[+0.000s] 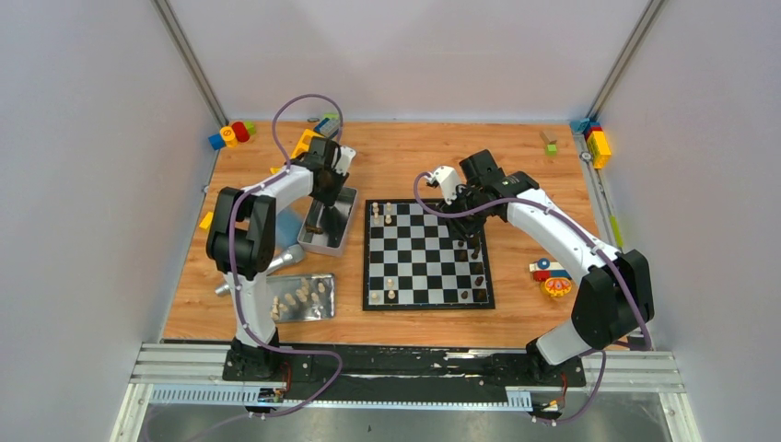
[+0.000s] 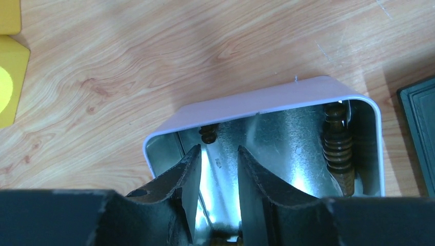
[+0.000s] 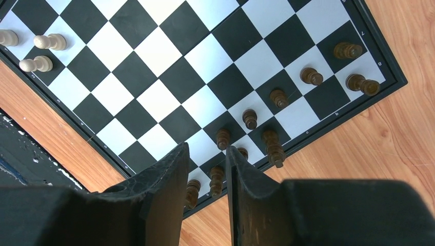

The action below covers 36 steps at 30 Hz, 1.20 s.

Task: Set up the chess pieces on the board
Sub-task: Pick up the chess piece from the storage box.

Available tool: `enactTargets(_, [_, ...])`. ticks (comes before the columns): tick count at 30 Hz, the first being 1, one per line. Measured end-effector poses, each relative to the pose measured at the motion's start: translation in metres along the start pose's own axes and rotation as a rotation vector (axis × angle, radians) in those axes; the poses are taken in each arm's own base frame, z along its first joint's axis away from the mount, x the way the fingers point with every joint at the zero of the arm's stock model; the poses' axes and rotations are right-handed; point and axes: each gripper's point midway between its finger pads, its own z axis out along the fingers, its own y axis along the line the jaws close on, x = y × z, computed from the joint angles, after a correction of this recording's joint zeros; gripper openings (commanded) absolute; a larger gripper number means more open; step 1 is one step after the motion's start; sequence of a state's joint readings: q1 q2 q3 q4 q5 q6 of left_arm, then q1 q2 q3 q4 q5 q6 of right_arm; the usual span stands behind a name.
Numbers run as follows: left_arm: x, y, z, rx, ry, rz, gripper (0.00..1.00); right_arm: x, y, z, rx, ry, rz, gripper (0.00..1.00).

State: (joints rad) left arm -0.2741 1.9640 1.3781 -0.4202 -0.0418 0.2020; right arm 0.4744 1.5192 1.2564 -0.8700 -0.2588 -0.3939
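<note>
The left tool (image 2: 219, 151) fills the foreground of its wrist view. Its dark fingers stand a narrow gap apart inside a metal tray (image 2: 256, 102). A small brown bit shows low between them, and I cannot tell whether they grip it. A dark chess piece (image 2: 338, 148) lies along the tray's right wall, and another small dark piece (image 2: 208, 134) sits against its far wall.

The right tool (image 3: 206, 148) hangs over the board (image 3: 169, 66), with its fingers also narrowly apart. Two dark pieces show in the gap, but I cannot tell whether either is held. More dark pieces (image 3: 250, 119) stand in a row along that edge of the board. Pale pieces (image 3: 36, 63) stand at the opposite side.

The board lies at the middle of the bench (image 1: 442, 147), and the tray is just beside its left edge. A second tray (image 1: 304, 296) holding pale pieces sits nearer the bench's near-left corner.
</note>
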Motion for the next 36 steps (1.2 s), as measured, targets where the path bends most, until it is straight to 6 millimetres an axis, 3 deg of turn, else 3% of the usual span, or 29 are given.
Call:
enactTargets(13, [0.000,0.002,0.012,-0.020,0.002,-0.026,0.36,0.005,0.002,0.003,-0.009,0.010,0.004,0.33])
enactTargets(23, [-0.006,0.005,0.016,-0.027,-0.006,-0.027,0.23,0.006,0.002,0.004,-0.010,0.012,0.004,0.33])
enactTargets(27, [-0.005,0.006,0.016,-0.028,-0.004,-0.030,0.14,0.007,0.002,0.004,-0.011,0.013,0.004,0.33])
enactTargets(32, [-0.004,0.006,0.016,-0.024,-0.003,-0.028,0.11,0.007,0.002,0.004,-0.010,0.014,0.004,0.33])
enactTargets(36, [0.002,0.001,0.000,0.004,-0.004,-0.014,0.10,0.006,0.002,0.004,-0.011,0.012,0.004,0.33])
